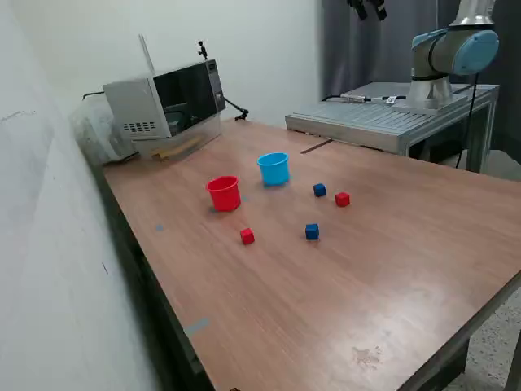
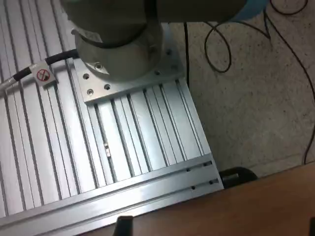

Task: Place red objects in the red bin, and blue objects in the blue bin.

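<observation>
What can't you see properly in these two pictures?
- The gripper: cut off by the exterior view's top edge, so open or shut cannot be told.
- Inside the red cup and the blue cup: their walls hide the bottoms in the exterior view.
- The cubes and cups: missing from the wrist view, which shows mostly the robot's base and metal platform.

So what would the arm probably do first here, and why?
Probably swing down over the table toward one cube, perhaps the blue cube nearest the blue cup. All four cubes lie loose on the table, both cups look empty, and the gripper hangs high, far from them.
</observation>
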